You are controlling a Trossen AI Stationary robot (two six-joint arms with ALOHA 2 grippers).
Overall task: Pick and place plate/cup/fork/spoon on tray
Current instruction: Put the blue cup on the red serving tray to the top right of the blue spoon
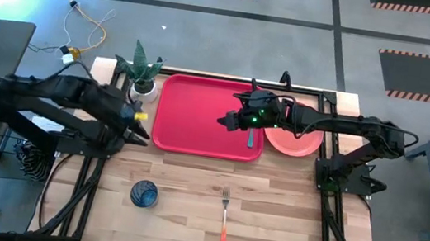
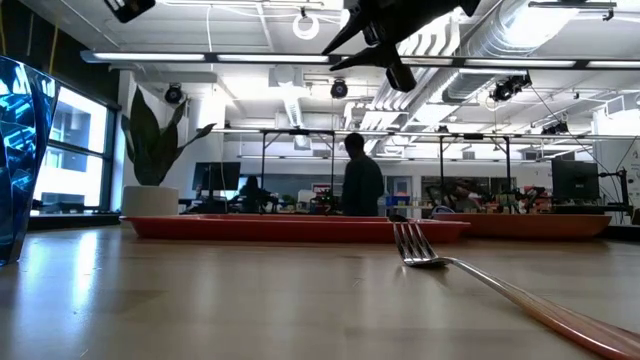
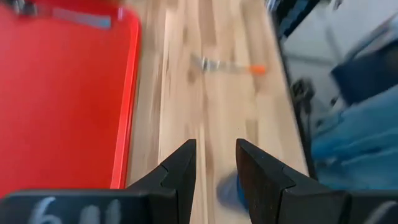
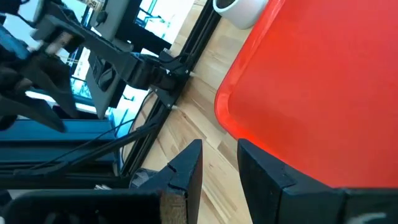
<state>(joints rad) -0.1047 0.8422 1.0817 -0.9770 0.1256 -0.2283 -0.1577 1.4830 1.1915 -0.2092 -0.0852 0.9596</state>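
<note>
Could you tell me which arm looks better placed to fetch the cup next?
Probably the left. The left gripper hangs empty beside the tray's left edge, on the cup's side. The right gripper is over the tray, farther away.

red tray (image 1: 198, 118) holding teal spoon (image 1: 251, 139), pink plate (image 1: 294, 139) beside

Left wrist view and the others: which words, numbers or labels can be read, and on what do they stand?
White handwritten marks on the left gripper body: blurred and cut off, not readable.
Tray, plate, cup, fork: no text visible.
Room screens in the low view: too small to read.
</note>
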